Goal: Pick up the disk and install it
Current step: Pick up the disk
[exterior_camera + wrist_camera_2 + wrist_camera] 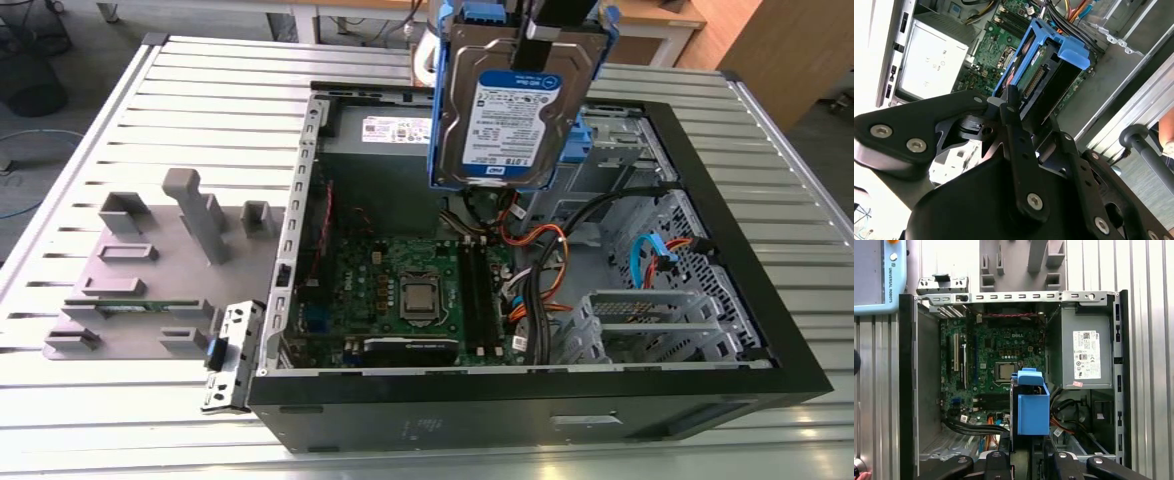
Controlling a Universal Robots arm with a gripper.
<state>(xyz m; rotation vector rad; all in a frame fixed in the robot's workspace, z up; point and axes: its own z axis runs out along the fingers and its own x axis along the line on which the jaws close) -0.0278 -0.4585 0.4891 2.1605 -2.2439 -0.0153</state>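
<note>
The disk [507, 110], a silver drive with a white-and-blue label in a blue plastic carrier, hangs upright above the open computer case [747, 300]. It is over the rear half of the case's interior, clear of the parts below. My gripper [539, 35] is shut on its upper end. In the second wrist view my black gripper [1029, 117] clamps the disk [1041, 75] from both sides, with the motherboard beyond it. In the first wrist view the disk [1032, 407] shows end on, just past my gripper [1028, 456].
Inside the case lie the motherboard [400, 290], the grey power supply [1086, 355], orange and black cables [541, 250] and a metal drive cage [647, 320]. A grey fixture plate [134, 280] with upright blocks sits on the slatted table at the exterior view's left.
</note>
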